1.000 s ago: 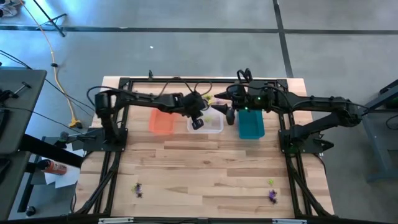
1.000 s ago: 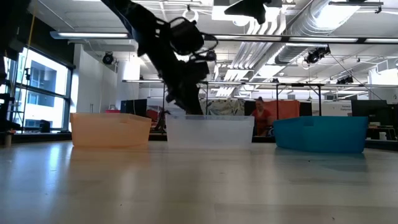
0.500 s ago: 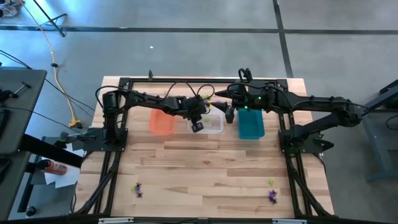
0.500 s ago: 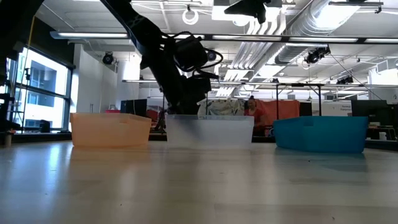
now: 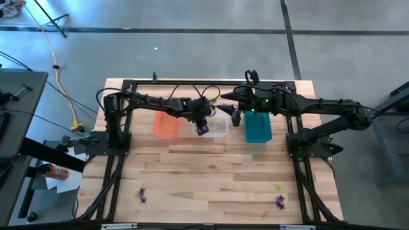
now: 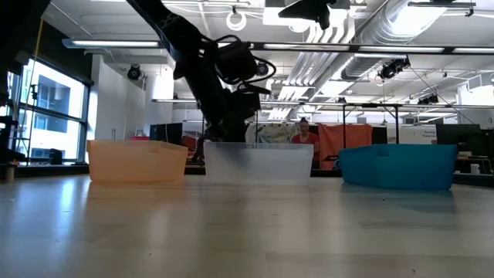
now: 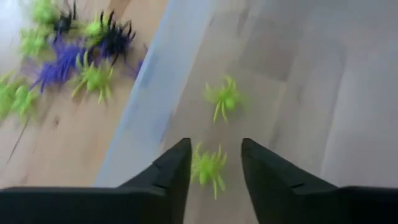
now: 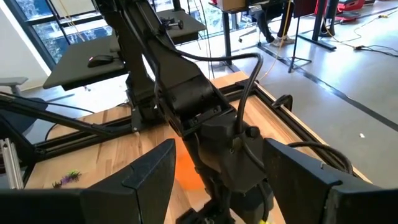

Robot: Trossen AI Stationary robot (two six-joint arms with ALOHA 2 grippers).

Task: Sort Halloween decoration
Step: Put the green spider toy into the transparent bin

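My left gripper [image 7: 214, 146] is open, pointing steeply down into the clear bin [image 5: 223, 128], the middle one of three in the far row. A lime green spider [image 7: 208, 168] lies on the bin's floor beneath the gap between its fingers, with another [image 7: 224, 99] a little beyond. Outside the bin's wall [image 7: 146, 93], a heap of green, purple and black spiders [image 7: 81, 56] rests on the table. My right gripper [image 8: 217, 146] hangs open and empty, higher up, between the clear bin and the teal bin [image 5: 258, 128].
An orange bin [image 5: 165, 125] stands left of the clear one. A few more spiders lie near the table's front edge, at the left [image 5: 142, 194] and the right [image 5: 280, 200]. The bare wood between bins and front edge is free. A person [image 6: 301, 139] is in the room beyond.
My left gripper has tipped a little further down over the clear bin, staying in place. The person behind the table has walked toward the low view's left.
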